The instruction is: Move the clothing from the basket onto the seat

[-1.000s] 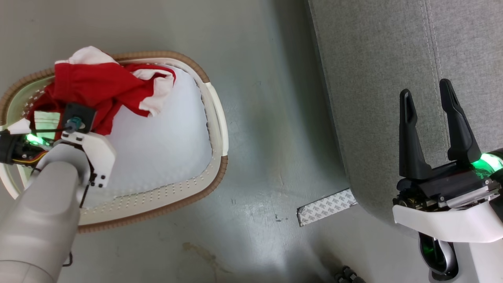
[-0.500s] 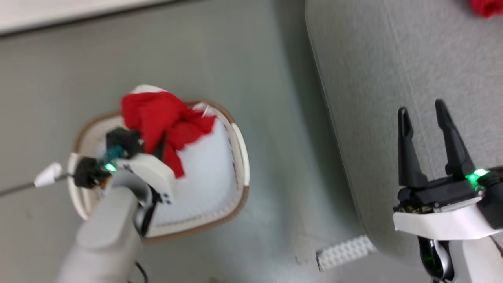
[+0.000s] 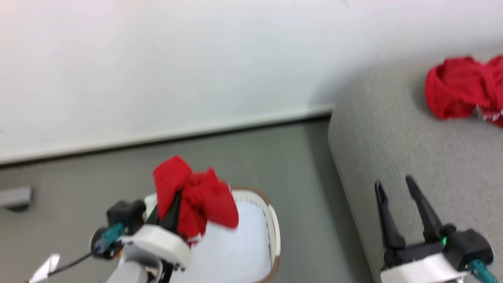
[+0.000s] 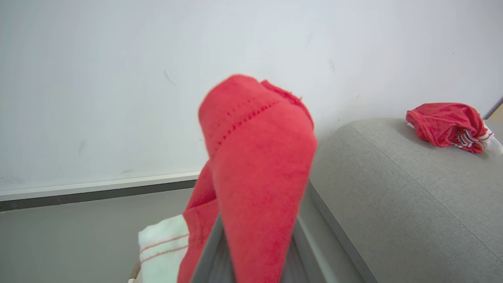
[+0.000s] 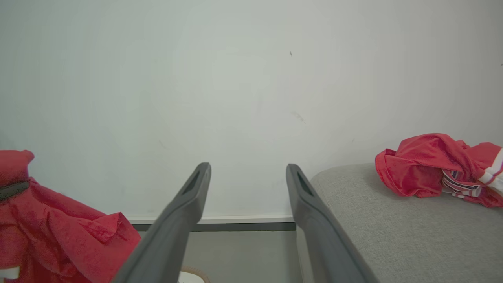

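Observation:
My left gripper (image 3: 169, 215) is shut on a red garment (image 3: 196, 198), held bunched above the white basket (image 3: 275, 236) with its brown rim. In the left wrist view the red garment (image 4: 255, 177) drapes over the fingers, with a white striped panel (image 4: 161, 247) hanging low. The right gripper (image 3: 393, 182) stands open and empty over the near edge of the grey seat (image 3: 412, 149); its fingers (image 5: 188, 204) are spread wide. Another red garment (image 3: 463, 92) with striped trim lies on the seat, also seen in the wrist views (image 4: 448, 125) (image 5: 428, 169).
A white wall (image 3: 196, 59) with a dark baseboard (image 3: 177, 137) runs behind the basket and seat. Grey floor (image 3: 306, 188) separates the basket from the seat. A small grey object (image 3: 15, 196) sits at the left by the wall.
The head camera has tilted up, bringing the wall and the seat's garment into view. My left gripper has lifted the red garment up out of the basket.

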